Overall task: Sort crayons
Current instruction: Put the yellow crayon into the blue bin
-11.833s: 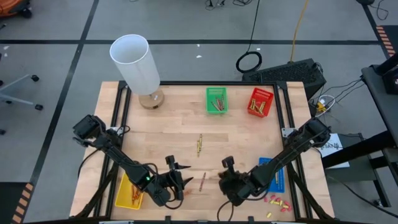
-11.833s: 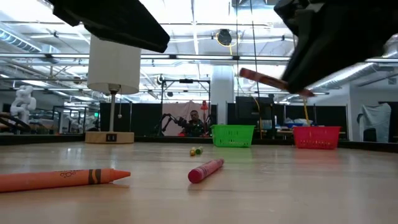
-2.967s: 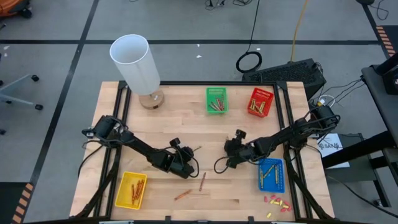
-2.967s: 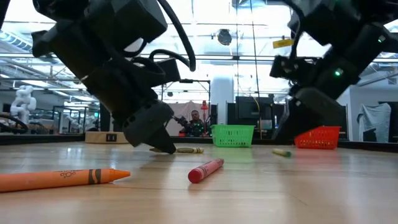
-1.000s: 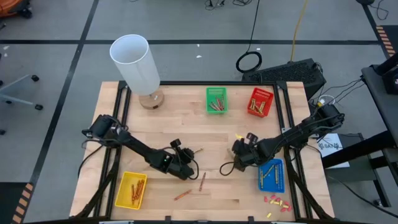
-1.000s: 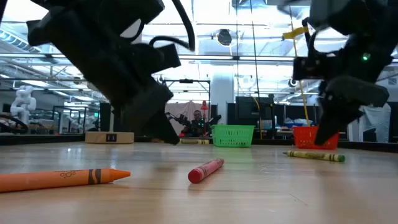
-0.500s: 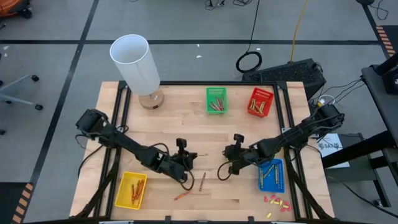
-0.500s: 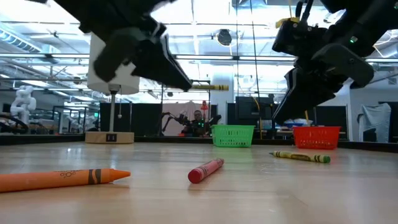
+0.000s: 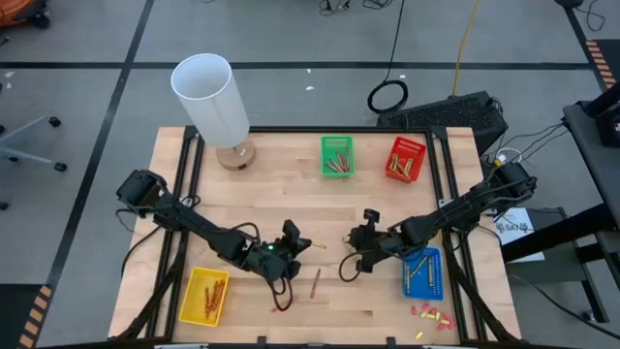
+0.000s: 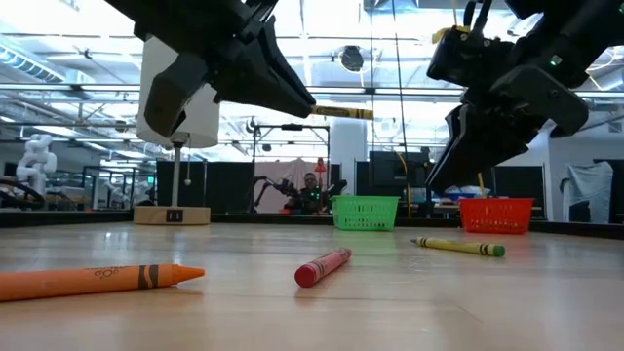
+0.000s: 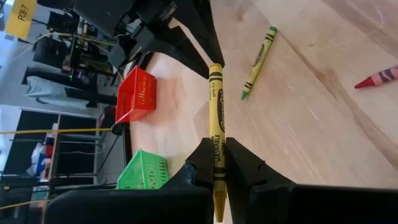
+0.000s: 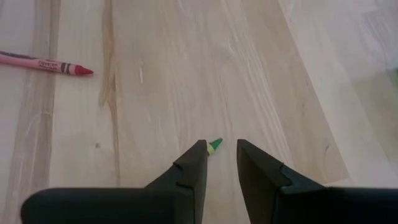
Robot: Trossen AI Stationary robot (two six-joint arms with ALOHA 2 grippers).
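My left gripper (image 9: 294, 240) hangs over the table's middle, shut on a yellow crayon (image 10: 341, 112). My right gripper (image 12: 222, 149) is open and stands above the table to its right. A green crayon (image 10: 458, 247) lies flat on the wood under it; its tip (image 12: 214, 144) shows between the fingers, which do not touch it. A red crayon (image 9: 315, 281) and an orange crayon (image 10: 97, 281) lie loose nearer the front edge. My left gripper pinches the yellow crayon's shaft (image 11: 216, 146) between its two fingers (image 11: 245, 165), nearer the crayon's pointed tip. The longer part sticks out forward past the fingertips. The crayon is lifted clear of the table and lies about level.
Green basket (image 9: 338, 156) and red basket (image 9: 406, 159) stand at the far edge. A yellow basket (image 9: 205, 296) is front left and a blue basket (image 9: 422, 271) front right. A white lamp (image 9: 213, 97) is far left, small stubby bits (image 9: 431, 315) front right.
My left gripper has risen and rolled its wrist, lifting the yellow crayon off the table to hang level in the air. My right gripper has tipped up and shifted slightly toward the table's middle, leaving the green crayon lying on the wood.
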